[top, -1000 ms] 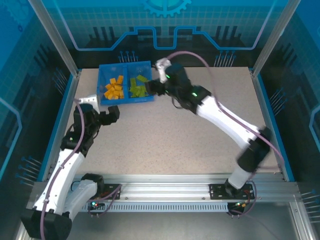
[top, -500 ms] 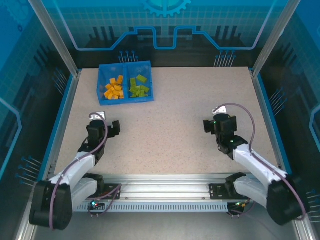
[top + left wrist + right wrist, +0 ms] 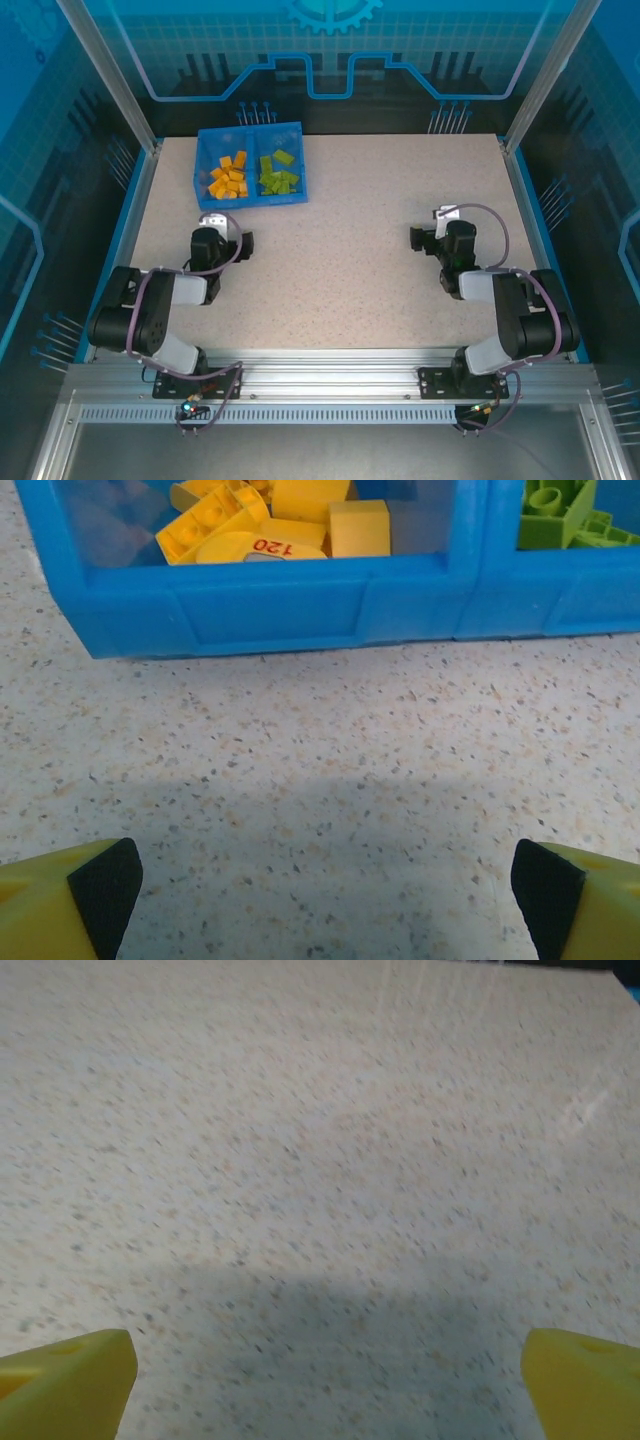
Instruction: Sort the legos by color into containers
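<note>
The blue bin (image 3: 205,168) stands at the table's far left. Several orange legos (image 3: 229,176) lie in its left compartment and several light green legos (image 3: 276,172) in its right one. My left gripper (image 3: 226,240) is folded back low, just in front of the bin, open and empty. Through the left wrist camera I see the bin's front wall (image 3: 270,610) close ahead, with orange legos (image 3: 300,520) and green legos (image 3: 560,510) behind it, and my left gripper (image 3: 320,890) spread wide over bare table. My right gripper (image 3: 430,238) rests low at mid right, open and empty, and the right gripper (image 3: 325,1380) frames speckled table.
A speckled beige tabletop (image 3: 340,260) stretches between the two folded arms. Blue rails edge the table on the left (image 3: 130,215) and right (image 3: 540,230). An aluminium beam (image 3: 330,365) carrying both arm bases runs along the near edge.
The right arm left the bin and pulled back to the near right, folding down. The left arm also retracted and folded low. The right gripper finished opening.
</note>
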